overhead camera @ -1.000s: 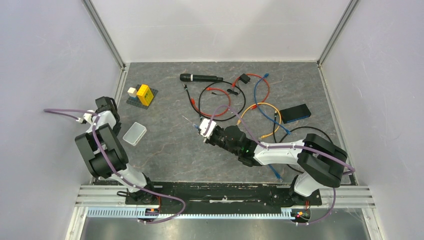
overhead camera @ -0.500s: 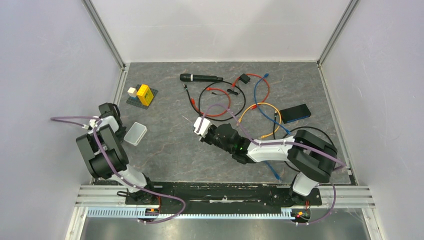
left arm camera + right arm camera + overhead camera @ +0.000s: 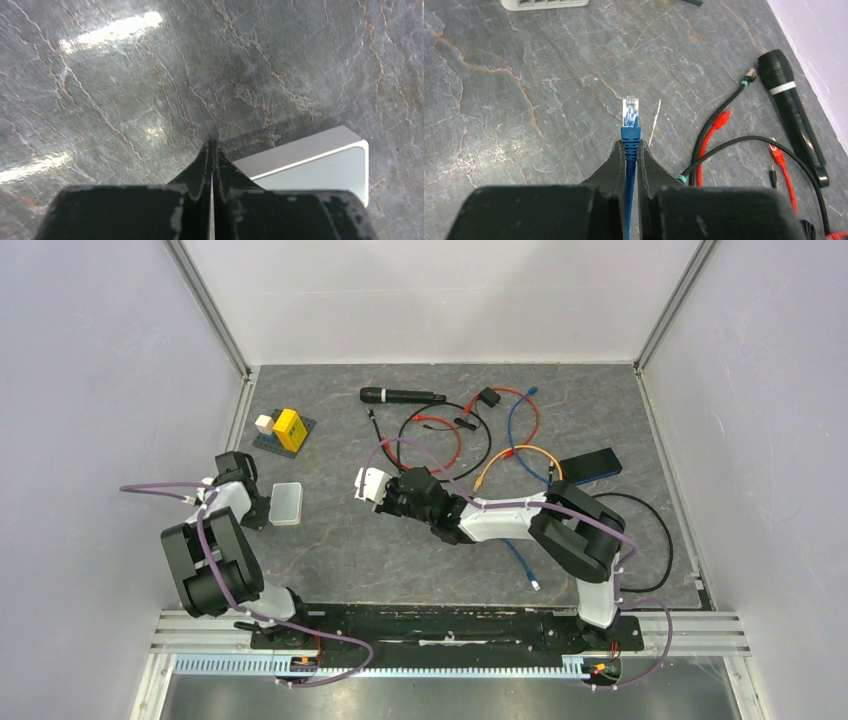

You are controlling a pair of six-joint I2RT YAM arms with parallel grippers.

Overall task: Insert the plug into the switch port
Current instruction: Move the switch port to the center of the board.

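black handheld microphone (image 3: 402,395) at far side | yellow and white toy blocks (image 3: 284,427) on dark baseplate (image 3: 266,443), far left | dark blue flat box (image 3: 589,466) right

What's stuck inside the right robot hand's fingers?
The right gripper pinches a blue cable, its clear plug poking out in front. Farther back, the cable runs between the gripper's black fingers.

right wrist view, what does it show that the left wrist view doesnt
Only right wrist: the right gripper shut on a blue cable just behind its clear plug, plus a black microphone and a red cable. Only left wrist: the left gripper, shut and empty, with the pale box showing a plain side close on its right. Both: the grey marbled table and that box, though the right wrist view catches only its socketed edge at the top.
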